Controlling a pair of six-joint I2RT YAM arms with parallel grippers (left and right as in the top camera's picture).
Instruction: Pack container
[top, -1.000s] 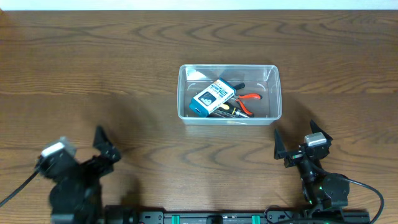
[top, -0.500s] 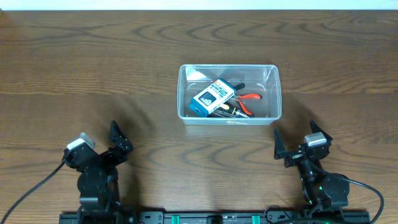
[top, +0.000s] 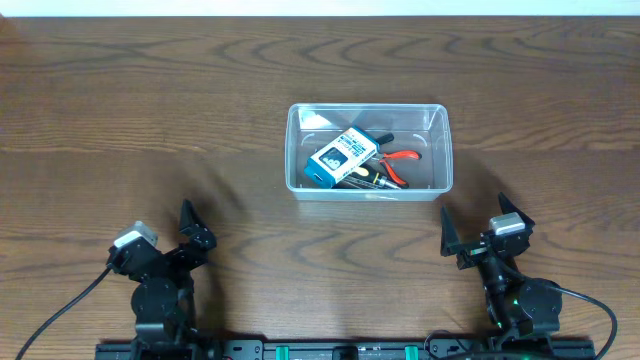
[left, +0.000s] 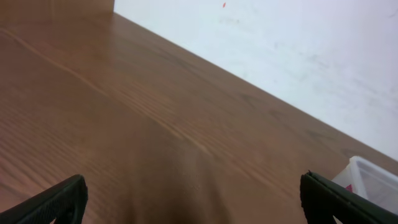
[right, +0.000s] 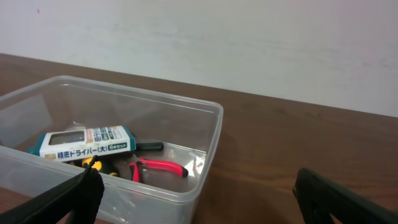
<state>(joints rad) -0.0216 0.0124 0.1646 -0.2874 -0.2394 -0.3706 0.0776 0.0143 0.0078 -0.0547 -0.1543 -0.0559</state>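
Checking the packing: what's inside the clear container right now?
Inside the container, a blue-and-white box lies partly over red-handled pliers and a yellow-and-black tool handle. Whatever else sits under the box is covered and cannot be seen.

left wrist view, contents:
- table (left: 124, 124): brown wood with long grain lines running on a diagonal; fills most of the frame and meets the wall along a slanted far edge.
- wall (left: 280, 43): plain white, upper right, faintly scuffed, with a tiny red dot near the top.
- left gripper (left: 193, 202): two black fingers (left: 59, 202), one in each lower corner of the frame, standing wide apart; only bare wood shows between them.
- shadow (left: 186, 186): soft dark patch on the wood, low centre.
- container (left: 373, 180): one clear plastic corner with a rounded rim, at the right edge, resting on the table beyond the right-hand finger.
- red speck (left: 347, 187): seen through the container wall; too small to identify.
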